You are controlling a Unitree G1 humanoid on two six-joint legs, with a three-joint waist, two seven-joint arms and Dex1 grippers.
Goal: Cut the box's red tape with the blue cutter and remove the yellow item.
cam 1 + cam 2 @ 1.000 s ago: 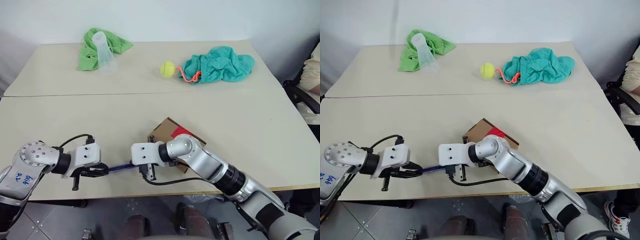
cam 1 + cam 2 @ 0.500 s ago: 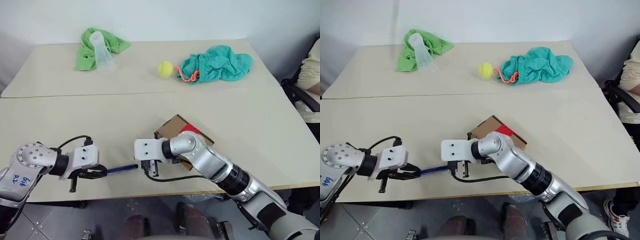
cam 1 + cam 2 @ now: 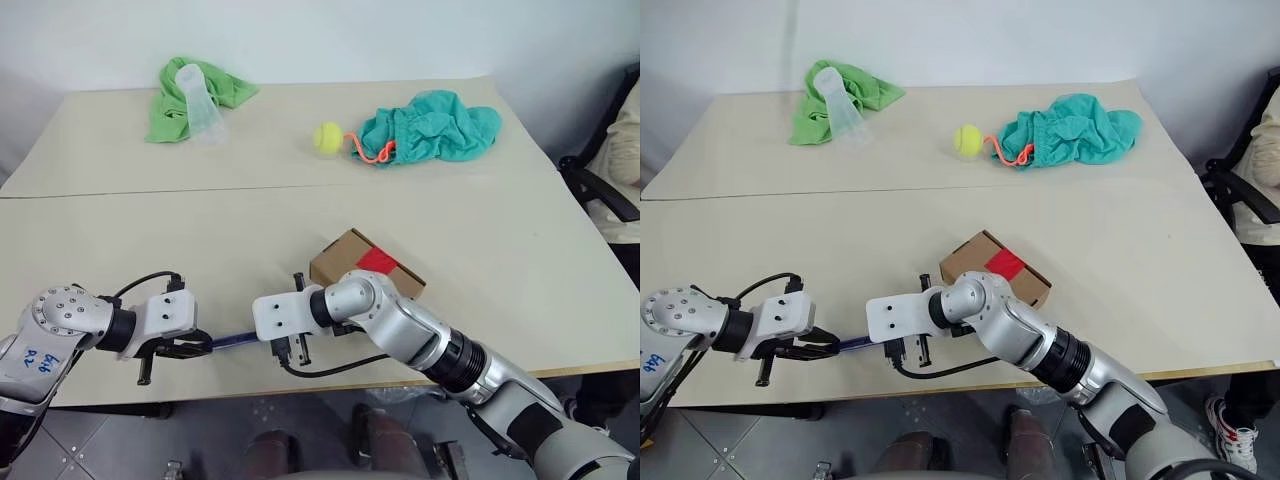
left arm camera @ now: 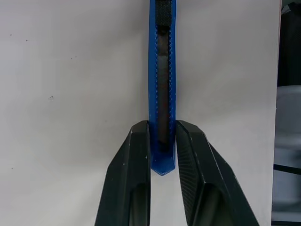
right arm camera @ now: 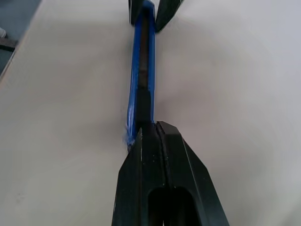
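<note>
Left hand (image 4: 162,150) gripping blue cutter (image 4: 162,84), right hand (image 5: 153,136) pinched shut at its tip, box (image 3: 366,268) behind, tennis ball (image 3: 327,137) far back.

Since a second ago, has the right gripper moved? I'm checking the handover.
Yes. The right gripper slid left along the blue cutter, away from the box.

A: What sits along the far edge of the table (image 3: 120,230)?
B: Near the far left corner, a green cloth (image 3: 170,100) with a clear plastic cup (image 3: 201,105) lying on it.
A: And toward the far right corner?
B: A yellow-green tennis ball (image 3: 327,137), just beside a teal drawstring bag (image 3: 432,126) with an orange-pink cord (image 3: 370,153).
</note>
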